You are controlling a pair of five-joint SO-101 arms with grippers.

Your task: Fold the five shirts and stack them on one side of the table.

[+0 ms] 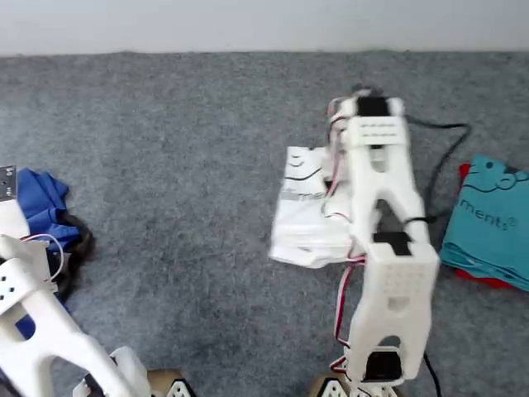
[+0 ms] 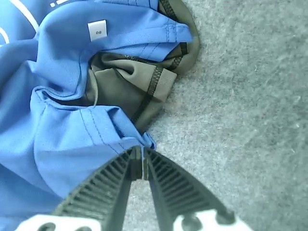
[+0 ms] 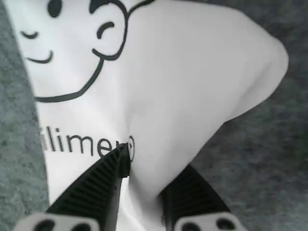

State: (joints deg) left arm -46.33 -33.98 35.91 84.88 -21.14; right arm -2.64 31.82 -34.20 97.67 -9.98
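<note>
A crumpled blue shirt lies over an olive-grey shirt at the table's left edge, where the blue shirt shows beside my left arm. My left gripper is shut, its tips empty above the blue shirt's hem corner. A white shirt with a black cartoon print lies partly folded mid-table under my right arm. My right gripper is shut on a raised fold of the white shirt.
A folded teal shirt lies on top of a red one at the right edge. Grey carpet-like cloth covers the table. A black cable runs behind the right arm.
</note>
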